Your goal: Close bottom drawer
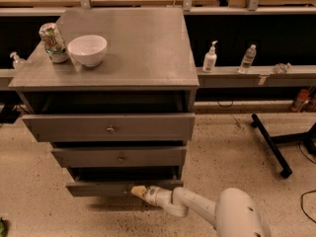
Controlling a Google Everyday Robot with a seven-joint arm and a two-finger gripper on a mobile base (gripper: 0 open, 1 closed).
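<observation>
The grey cabinet (123, 53) has three drawers, all pulled out a little. The bottom drawer (98, 187) has the slimmest front and sits lowest, near the floor. My gripper (137, 191) is at the end of the white arm (197, 209), which reaches in from the lower right. Its tip touches the bottom drawer's front panel, right of the middle. The drawer's knob shows just left of the tip. The medium drawer (118, 157) and the tall top drawer (109, 127) are above it.
A white bowl (87, 49) and a crushed can (52, 42) stand on the cabinet top. A black stand's legs (276, 147) lie on the floor to the right. Bottles (210, 58) stand on a low shelf behind.
</observation>
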